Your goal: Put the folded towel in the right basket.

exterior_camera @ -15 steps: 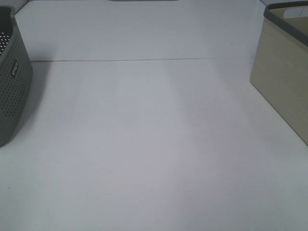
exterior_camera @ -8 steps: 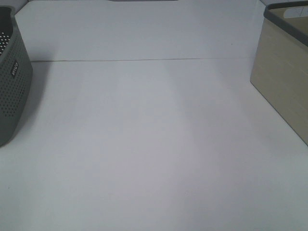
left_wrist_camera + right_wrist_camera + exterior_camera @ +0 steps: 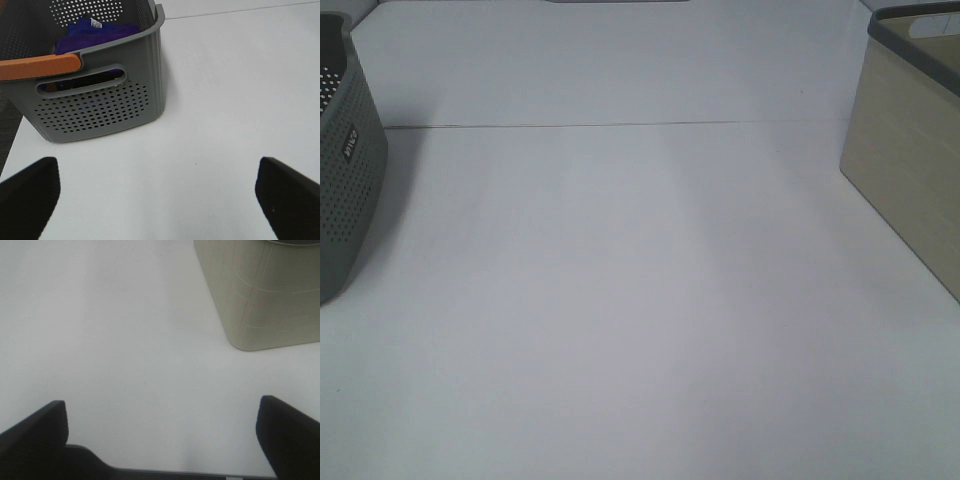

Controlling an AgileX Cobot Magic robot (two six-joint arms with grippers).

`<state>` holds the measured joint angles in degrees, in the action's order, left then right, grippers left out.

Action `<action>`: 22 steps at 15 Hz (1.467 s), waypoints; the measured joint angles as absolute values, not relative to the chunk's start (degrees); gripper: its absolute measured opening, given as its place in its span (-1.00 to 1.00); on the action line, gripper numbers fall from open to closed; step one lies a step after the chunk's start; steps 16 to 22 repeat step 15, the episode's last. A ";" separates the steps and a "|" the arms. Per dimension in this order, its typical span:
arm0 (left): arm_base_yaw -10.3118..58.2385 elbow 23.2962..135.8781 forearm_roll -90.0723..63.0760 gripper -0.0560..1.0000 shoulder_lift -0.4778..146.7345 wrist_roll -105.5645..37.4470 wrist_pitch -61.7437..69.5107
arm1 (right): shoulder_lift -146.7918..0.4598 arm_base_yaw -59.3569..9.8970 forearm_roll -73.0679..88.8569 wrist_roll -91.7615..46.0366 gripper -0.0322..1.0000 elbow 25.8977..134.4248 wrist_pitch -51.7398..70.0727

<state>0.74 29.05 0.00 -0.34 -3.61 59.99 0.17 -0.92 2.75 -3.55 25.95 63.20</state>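
Jaws spread wide on left gripper and right gripper, holding nothing. Tips cut off. Blue towel bunched inside grey basket, half hidden; beige basket apart.

Grey perforated basket on white table.

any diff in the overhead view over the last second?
No visible change. The gray perforated basket stays at the left edge, the beige basket at the right, on the white table. No arm or towel enters the overhead view.
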 joint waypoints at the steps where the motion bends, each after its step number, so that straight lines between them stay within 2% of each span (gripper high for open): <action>1: 0.74 29.05 0.00 0.98 -0.34 -3.61 59.99 | 0.17 -0.92 2.75 -3.55 0.96 25.95 63.20; 22: 0.74 29.05 0.00 0.98 -0.34 -3.67 59.99 | 0.17 -0.92 2.75 -3.55 0.96 25.95 63.20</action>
